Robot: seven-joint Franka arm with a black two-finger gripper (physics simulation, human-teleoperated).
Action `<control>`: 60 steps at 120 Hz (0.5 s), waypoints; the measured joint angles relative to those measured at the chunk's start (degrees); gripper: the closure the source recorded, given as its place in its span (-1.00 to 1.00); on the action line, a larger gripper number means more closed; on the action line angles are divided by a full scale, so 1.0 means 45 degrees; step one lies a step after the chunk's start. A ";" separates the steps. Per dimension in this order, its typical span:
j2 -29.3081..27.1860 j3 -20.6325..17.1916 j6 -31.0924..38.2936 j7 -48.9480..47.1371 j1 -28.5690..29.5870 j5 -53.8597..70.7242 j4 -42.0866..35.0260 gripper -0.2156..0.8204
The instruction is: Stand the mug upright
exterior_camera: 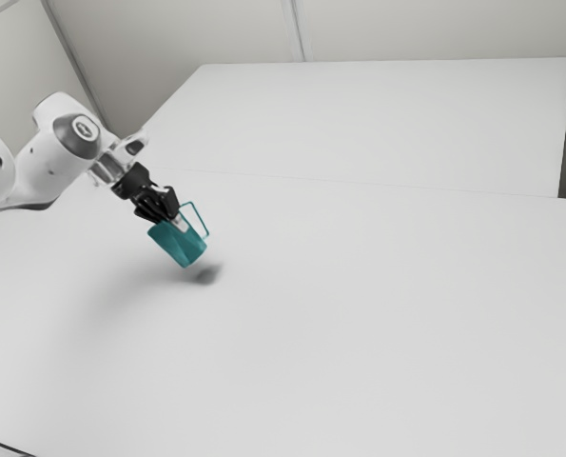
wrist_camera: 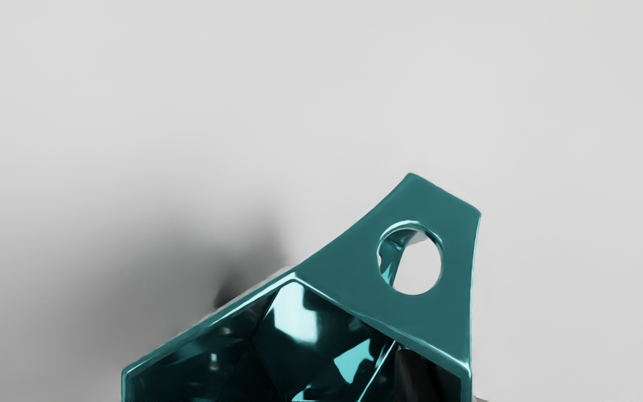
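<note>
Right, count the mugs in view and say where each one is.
1: the teal mug, held tilted in the gripper, raised above the table, toward the exterior view's left.

A glossy teal mug [exterior_camera: 180, 246] with faceted walls and a handle [wrist_camera: 455, 251] hangs tilted from the pincer [exterior_camera: 172, 215], one black finger [wrist_camera: 412, 379] inside it.

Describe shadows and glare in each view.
Exterior view: a small, dark, soft-edged shadow on the table, just below the tilted mug; a faint, broad one toward the exterior view's left. Wrist view: pale glints inside the mug; a wide, blurry shadow beside it, darkest close to it.
</note>
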 joint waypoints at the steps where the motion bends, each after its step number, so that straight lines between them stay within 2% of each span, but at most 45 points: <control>1: -0.0014 0.0000 0.0002 -0.0060 -0.0050 0.0101 0.0001 0.93; 27: -0.0318 -0.0040 0.0019 -0.1674 -0.1072 0.2015 -0.0028 0.93; 60: -0.0742 -0.0709 -0.0054 -0.3971 -0.1291 0.4356 -0.0121 0.93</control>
